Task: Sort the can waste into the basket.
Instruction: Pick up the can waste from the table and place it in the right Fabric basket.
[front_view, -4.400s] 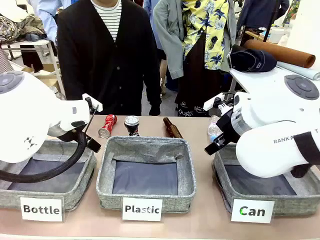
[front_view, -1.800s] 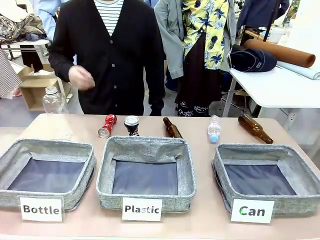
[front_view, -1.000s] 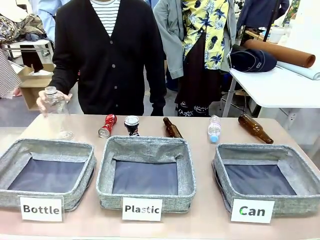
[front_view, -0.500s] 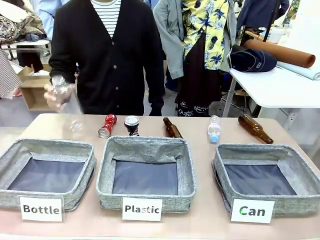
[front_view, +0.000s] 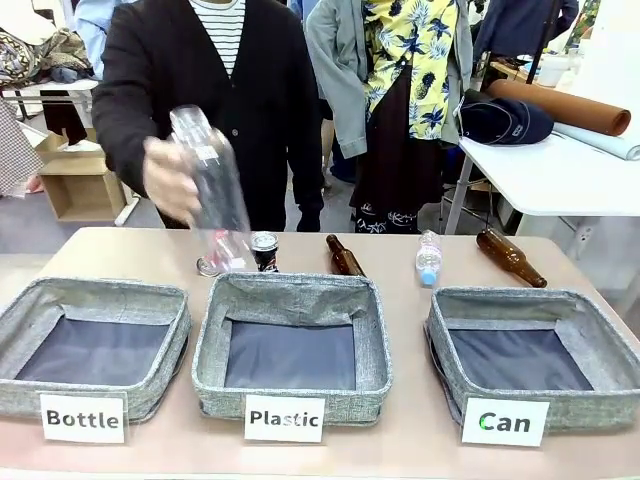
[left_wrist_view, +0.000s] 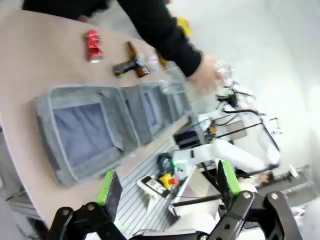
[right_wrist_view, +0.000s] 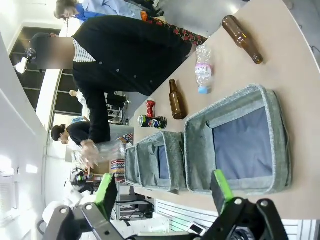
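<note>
Two cans sit near the far edge of the tabletop, around eleven o'clock. The red can (front_view: 207, 266) lies half hidden behind a clear bottle (front_view: 212, 185), and the dark can (front_view: 264, 250), silver top showing, is just beside it at its three o'clock. The basket (front_view: 530, 300) with the "Can" label is well apart from both, down at the tabletop's four o'clock, with its dark lining showing.

At that basket's nine o'clock stands the Plastic basket (front_view: 290, 290), and beyond that the Bottle basket (front_view: 100, 292). Along the far edge, from the dark can toward three o'clock, lie a brown bottle (front_view: 345, 257), a small plastic bottle (front_view: 428, 258) and a second brown bottle (front_view: 511, 257).

The person's hand (front_view: 168, 180) grips the clear bottle tilted in the air above the red can.

In the left wrist view the left claw (left_wrist_view: 167, 182) is spread wide with nothing between its green pads. In the right wrist view the right claw (right_wrist_view: 163, 186) is just as wide and bare, off the near side of the tabletop.
</note>
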